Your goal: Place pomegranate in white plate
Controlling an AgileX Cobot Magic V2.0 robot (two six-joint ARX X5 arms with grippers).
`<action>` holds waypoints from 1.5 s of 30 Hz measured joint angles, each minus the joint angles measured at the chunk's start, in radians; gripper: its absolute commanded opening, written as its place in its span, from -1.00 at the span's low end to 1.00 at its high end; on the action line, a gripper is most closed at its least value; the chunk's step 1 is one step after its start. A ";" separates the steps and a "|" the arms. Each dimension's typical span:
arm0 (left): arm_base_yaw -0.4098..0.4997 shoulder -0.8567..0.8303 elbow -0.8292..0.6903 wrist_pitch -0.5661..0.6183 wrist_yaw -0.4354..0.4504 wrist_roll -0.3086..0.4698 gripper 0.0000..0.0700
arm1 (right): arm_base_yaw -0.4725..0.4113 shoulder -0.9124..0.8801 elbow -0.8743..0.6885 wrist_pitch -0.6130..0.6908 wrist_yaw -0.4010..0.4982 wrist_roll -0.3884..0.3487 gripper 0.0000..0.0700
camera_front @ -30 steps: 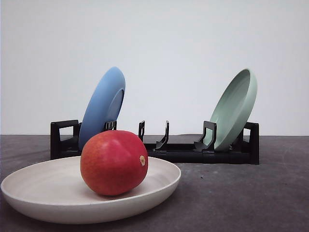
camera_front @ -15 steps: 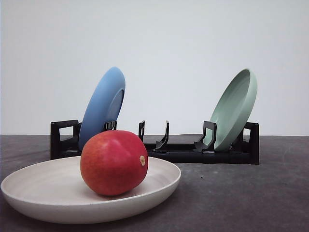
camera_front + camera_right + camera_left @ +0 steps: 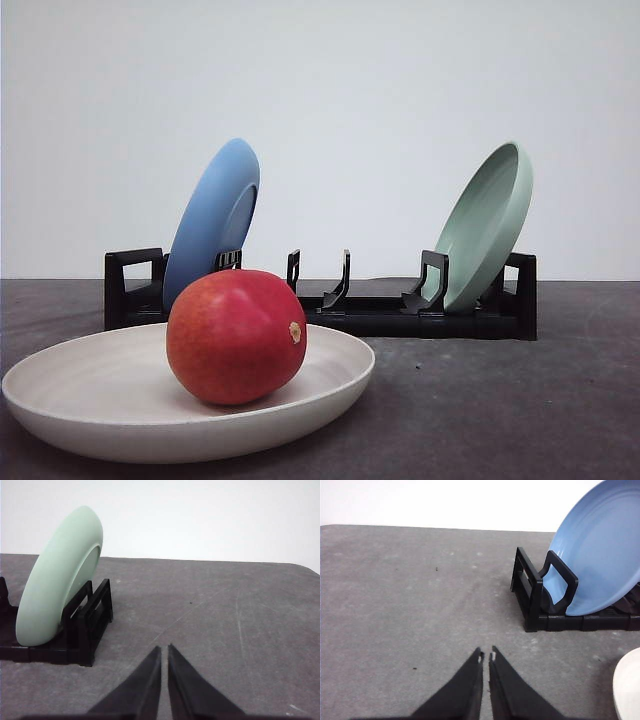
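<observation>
Your left gripper (image 3: 486, 656) low over table (image 3: 410, 610), fingers together, holding nothing. Right gripper (image 3: 164, 650) same. Pomegranate (image 3: 236, 336) sits in white plate (image 3: 90, 385).

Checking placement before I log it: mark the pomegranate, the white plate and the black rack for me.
pomegranate (image 3: 235, 335), front view, middle of its red skin.
white plate (image 3: 70, 385), front view, bare inner surface left of the fruit.
black rack (image 3: 375, 318), front view, low base bar between the upright plates.
</observation>
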 measured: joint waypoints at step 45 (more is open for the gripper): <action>0.000 0.000 0.000 0.000 0.000 0.000 -1.00 | 0.000 0.000 0.000 0.000 0.000 0.000 -0.95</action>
